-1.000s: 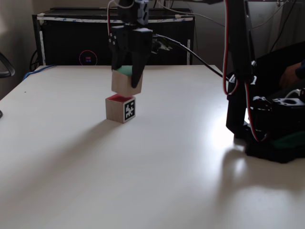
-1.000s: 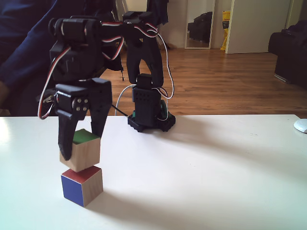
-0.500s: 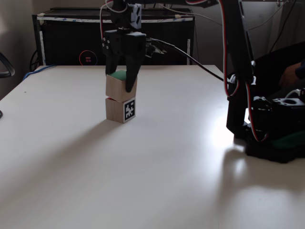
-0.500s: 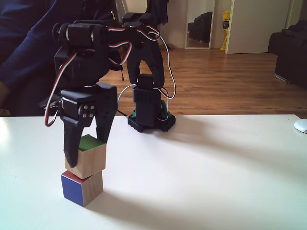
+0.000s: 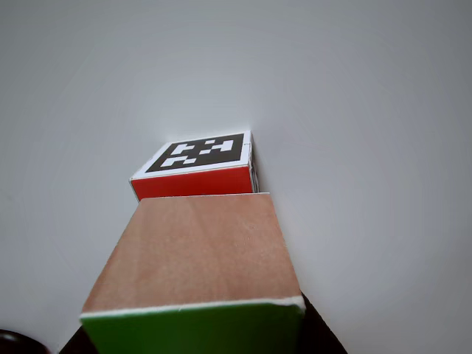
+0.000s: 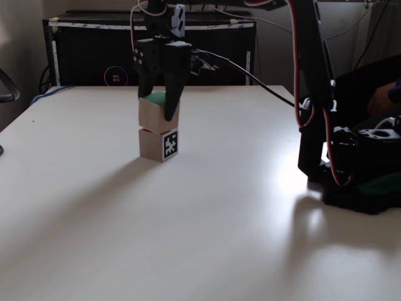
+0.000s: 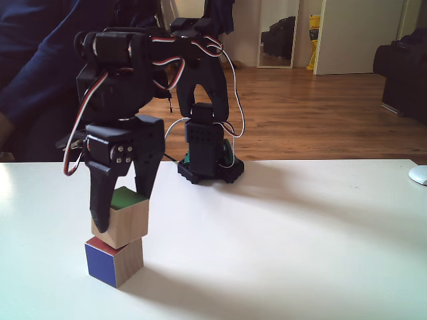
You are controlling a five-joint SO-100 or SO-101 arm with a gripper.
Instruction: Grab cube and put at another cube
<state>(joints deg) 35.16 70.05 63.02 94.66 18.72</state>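
Note:
The cube (image 6: 155, 114), green face up (image 7: 123, 197) over plain wood sides, rests slightly tilted on another cube (image 6: 159, 144). That lower cube shows a black-and-white marker in a fixed view, and a blue side with a red top (image 7: 112, 261) in the other. My gripper (image 6: 156, 108) comes down from above and is shut on the cube, one black finger on each side (image 7: 121, 212). The other view looks along the cube's wood side (image 5: 195, 251) to the orange-red face and marker of another cube (image 5: 198, 166).
The arm's base (image 6: 357, 182) stands at the right of the white table (image 6: 188, 238), and at the table's back (image 7: 207, 167) seen from the opposite side. A person in dark blue (image 7: 33, 67) sits behind. A black cabinet (image 6: 88, 56) lines the far edge.
Over the last second the gripper moved left and shifted the cube further over another cube. Since half a second ago it has barely moved.

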